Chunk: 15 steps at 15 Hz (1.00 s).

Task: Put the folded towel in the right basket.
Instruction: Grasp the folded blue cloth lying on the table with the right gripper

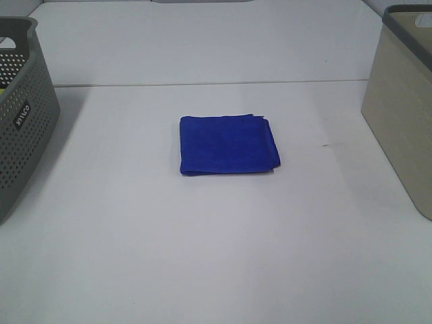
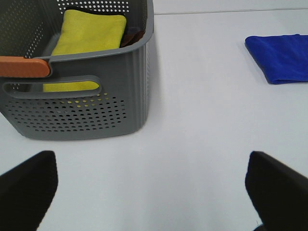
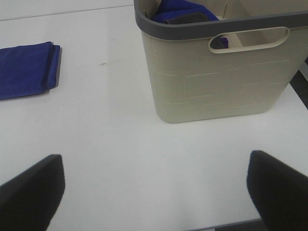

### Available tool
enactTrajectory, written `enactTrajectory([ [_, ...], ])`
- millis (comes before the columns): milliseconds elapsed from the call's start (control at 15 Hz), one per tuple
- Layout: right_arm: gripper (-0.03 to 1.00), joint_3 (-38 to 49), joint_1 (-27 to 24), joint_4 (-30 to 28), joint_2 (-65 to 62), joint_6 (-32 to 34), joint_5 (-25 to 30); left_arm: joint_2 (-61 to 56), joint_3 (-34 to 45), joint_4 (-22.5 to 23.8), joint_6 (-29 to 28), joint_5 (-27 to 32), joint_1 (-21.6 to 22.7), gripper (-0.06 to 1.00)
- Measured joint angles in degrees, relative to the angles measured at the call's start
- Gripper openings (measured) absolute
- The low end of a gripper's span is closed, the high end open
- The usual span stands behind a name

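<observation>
Right now the folded towel (image 1: 228,145) is lying flat near the middle of the table (image 1: 216,270), well apart from both baskets. The beige right basket (image 1: 405,115) is standing at the table's right edge and the grey perforated basket (image 1: 20,121) at its left. Neither arm is showing in the high view. The right gripper (image 3: 155,192) is hanging over bare table near the beige basket, its jaws spread wide and gripping nothing. The left gripper (image 2: 153,192) is likewise hanging released, near the grey basket, which is holding a yellow cloth (image 2: 89,33). The step in hand is looking like the reach, and the right arm is looking like the sensible one for it, since it is working on that basket's side. Doing it well is probably meaning coming down over the towel's edge facing the beige basket, where the stacked layers are showing, and pinching through all of them so nothing is unfolding on the lift. The basket wall is standing tall, so the towel is needing a clear rise before crossing the rim, and some blue cloth (image 3: 180,9) is already lying inside.
</observation>
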Motion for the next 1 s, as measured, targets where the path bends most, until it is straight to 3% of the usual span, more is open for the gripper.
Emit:
enactTrajectory([
  [133,0.98,-10.9,0.0,2.4,15.5,0.0,3.0,0.0,0.0,0.0,0.0,0.0,0.0,0.99],
  [200,0.98,-25.0,0.0,4.1,31.9,0.0,8.2,0.0,0.0,0.0,0.0,0.0,0.0,0.99],
  [467,0.98,-46.8,0.0,4.5,55.5,0.1,8.6,0.0,0.0,-0.5,0.0,0.0,0.0,0.99],
  [667,0.98,-55.5,-0.1,9.2,66.5,-0.1,8.5,0.0,0.0,-0.6,0.0,-0.1,0.0,0.99],
  [800,0.98,-56.9,0.5,17.5,73.0,-2.2,6.5,0.0,0.0,-0.6,0.0,-0.1,0.0,0.99],
  [1000,0.97,-57.2,9.8,21.8,85.8,-3.3,0.6,0.0,0.0,-0.6,0.0,-0.1,0.0,0.99],
])
